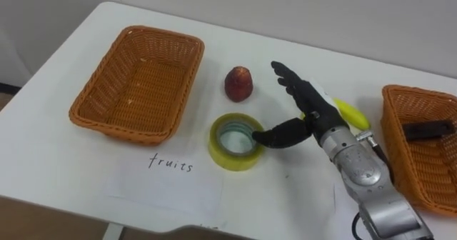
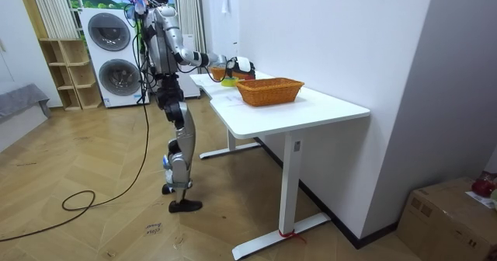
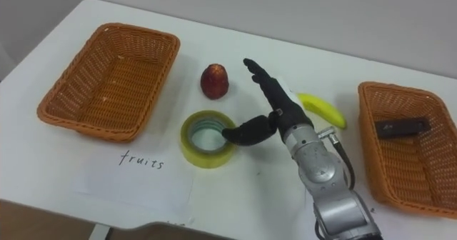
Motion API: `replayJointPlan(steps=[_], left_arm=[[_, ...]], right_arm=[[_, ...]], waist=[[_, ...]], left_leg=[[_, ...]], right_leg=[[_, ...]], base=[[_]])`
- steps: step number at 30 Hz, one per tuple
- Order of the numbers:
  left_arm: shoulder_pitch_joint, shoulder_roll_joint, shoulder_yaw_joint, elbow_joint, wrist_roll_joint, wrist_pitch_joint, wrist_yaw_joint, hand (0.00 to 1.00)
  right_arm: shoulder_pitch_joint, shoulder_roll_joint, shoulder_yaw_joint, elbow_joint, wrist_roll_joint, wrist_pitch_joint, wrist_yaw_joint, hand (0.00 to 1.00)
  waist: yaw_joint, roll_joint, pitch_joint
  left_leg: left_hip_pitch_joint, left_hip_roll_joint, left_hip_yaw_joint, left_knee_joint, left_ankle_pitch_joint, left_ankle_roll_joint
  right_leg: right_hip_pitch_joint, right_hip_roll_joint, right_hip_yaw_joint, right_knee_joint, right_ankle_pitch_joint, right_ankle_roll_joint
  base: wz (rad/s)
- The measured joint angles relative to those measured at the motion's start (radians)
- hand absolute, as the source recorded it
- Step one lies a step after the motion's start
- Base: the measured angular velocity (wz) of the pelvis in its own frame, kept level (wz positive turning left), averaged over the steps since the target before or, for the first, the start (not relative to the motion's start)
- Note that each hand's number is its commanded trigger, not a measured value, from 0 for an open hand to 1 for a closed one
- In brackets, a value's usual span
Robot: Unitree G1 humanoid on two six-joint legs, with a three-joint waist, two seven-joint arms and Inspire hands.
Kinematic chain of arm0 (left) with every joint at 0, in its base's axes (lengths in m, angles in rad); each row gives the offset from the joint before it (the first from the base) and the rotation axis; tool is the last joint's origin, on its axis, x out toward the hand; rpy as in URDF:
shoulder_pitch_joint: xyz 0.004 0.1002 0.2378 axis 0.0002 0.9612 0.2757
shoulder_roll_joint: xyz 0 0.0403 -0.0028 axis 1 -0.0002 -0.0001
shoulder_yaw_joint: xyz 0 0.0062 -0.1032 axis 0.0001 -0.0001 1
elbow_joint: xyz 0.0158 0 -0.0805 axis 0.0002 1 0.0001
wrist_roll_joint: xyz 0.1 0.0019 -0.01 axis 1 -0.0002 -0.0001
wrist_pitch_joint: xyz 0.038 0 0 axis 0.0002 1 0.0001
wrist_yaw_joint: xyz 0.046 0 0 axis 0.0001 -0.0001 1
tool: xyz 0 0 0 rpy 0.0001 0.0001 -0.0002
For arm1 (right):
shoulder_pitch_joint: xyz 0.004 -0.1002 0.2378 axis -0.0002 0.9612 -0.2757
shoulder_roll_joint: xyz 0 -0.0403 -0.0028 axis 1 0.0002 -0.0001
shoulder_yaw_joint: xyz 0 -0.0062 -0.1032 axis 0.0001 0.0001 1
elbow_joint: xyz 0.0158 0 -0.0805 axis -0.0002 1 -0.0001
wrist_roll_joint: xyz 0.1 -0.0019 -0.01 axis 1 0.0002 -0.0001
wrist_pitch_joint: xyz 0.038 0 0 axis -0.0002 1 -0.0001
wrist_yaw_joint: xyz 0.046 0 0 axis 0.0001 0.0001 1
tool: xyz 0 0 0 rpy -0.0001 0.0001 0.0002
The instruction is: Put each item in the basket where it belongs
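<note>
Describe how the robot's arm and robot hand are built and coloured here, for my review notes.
The right robot hand has matte black, slim segmented fingers and a black palm. Behind it sits a silver-grey metal wrist collar, then a rounded, light grey forearm shell with a glossy finish. A thin dark cable loops beside the wrist. I can make out no markings.

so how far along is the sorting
Done: one dark item lies in the right basket. In hand: nothing; the open right hand hovers by the yellow tape roll, thumb at its rim. Still to go: the tape roll, red fruit and banana sit on the table; the left basket holds nothing.
</note>
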Motion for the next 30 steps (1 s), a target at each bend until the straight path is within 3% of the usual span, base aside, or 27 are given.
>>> replayJointPlan(steps=[3, 9, 16, 30], left_arm=[[0.0, -0.004, -0.002, 0.0, 0.0, 0.006, 0.0, 0.0], [-0.004, -0.01, -0.019, 0.014, 0.001, 0.017, 0.0, 0.0], [-0.007, -0.01, -0.018, 0.04, 0.001, 0.024, -0.001, 0.0], [-0.008, -0.013, -0.018, 0.037, 0.001, 0.029, 0.0, 0.0]], right_arm=[[-0.004, 0.005, 0.0, 0.0, 0.0, 0.0, 0.0, 0.0], [-0.036, 0.037, 0.0, 0.07, -0.028, 0.001, -0.002, 0.0], [-0.036, 0.039, 0.001, 0.075, -0.028, 0.001, -0.012, 0.0], [-0.036, 0.045, 0.011, 0.076, -0.079, 0.001, -0.015, 0.0]], waist=[[0.0, -0.005, -0.0032], [0.001, -0.004, -0.0021], [0.004, 0.001, 0.0036], [0.027, 0.001, 0.0036]], left_leg=[[-0.001, -0.007, -0.004, 0.001, 0.0, 0.0], [-0.002, -0.006, -0.008, 0.006, 0.002, 0.003], [-0.006, -0.009, -0.014, 0.006, 0.004, 0.007], [-0.011, -0.011, -0.026, 0.007, 0.004, 0.006]], right_leg=[[0.0, 0.003, -0.004, 0.0, 0.0, 0.0], [0.001, -0.007, -0.009, -0.001, -0.001, 0.001], [0.0, -0.012, -0.02, -0.001, -0.002, 0.004], [-0.001, -0.01, -0.023, -0.001, -0.002, 0.004]], base=[[0.04], [0.01], [0.03], [0.01]])
